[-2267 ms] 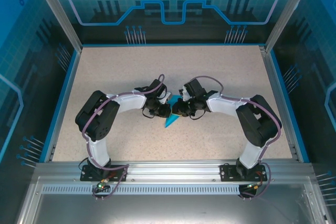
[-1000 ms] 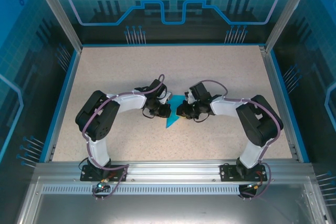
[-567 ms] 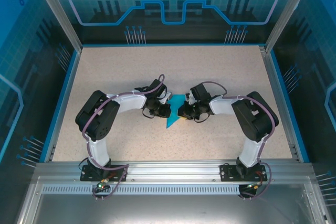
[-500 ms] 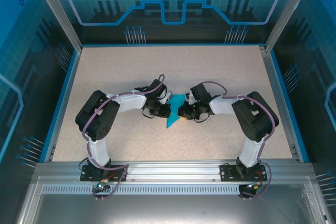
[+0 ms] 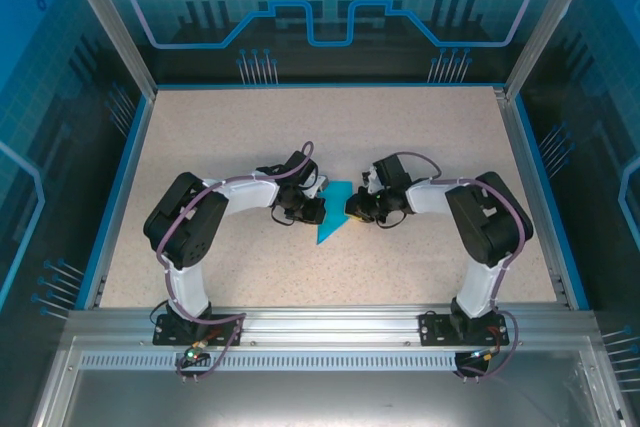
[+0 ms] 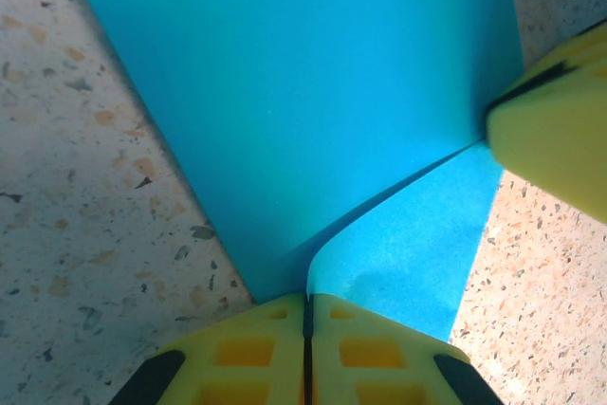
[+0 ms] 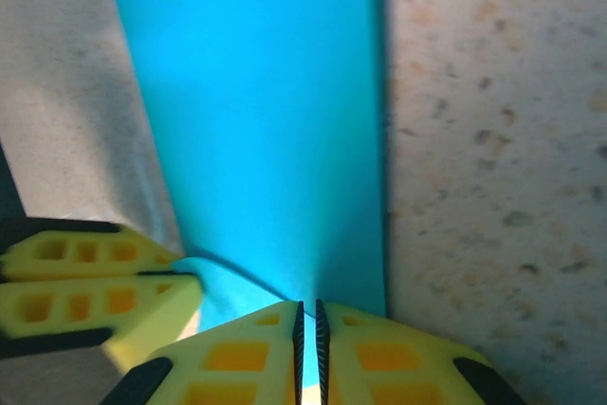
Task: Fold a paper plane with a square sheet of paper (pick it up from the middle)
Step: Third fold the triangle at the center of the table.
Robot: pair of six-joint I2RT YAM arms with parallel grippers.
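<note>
The cyan-blue sheet of paper [image 5: 333,215] lies folded into a pointed wedge on the speckled table, its tip toward the near edge. My left gripper [image 5: 314,209] meets its left edge and my right gripper [image 5: 351,209] its right edge. In the left wrist view, the paper [image 6: 313,92] has a raised flap, and the left gripper [image 6: 307,299] is shut on that flap's edge. A right fingertip [image 6: 555,139] touches the far corner. In the right wrist view, the right gripper [image 7: 308,306] is slightly open over the paper [image 7: 256,120]. The left fingers [image 7: 95,291] show beside it.
The speckled table [image 5: 250,137] is bounded by a blue rim [image 5: 115,197] and slanted metal posts [image 5: 105,17] at the back corners. An aluminium rail [image 5: 330,322] with both arm bases runs along the near edge. Both arms arc inward toward the middle.
My right gripper has slid a little to the right along the paper, uncovering more cyan between the two grippers. The left arm has stayed put with its jaws pressed together.
</note>
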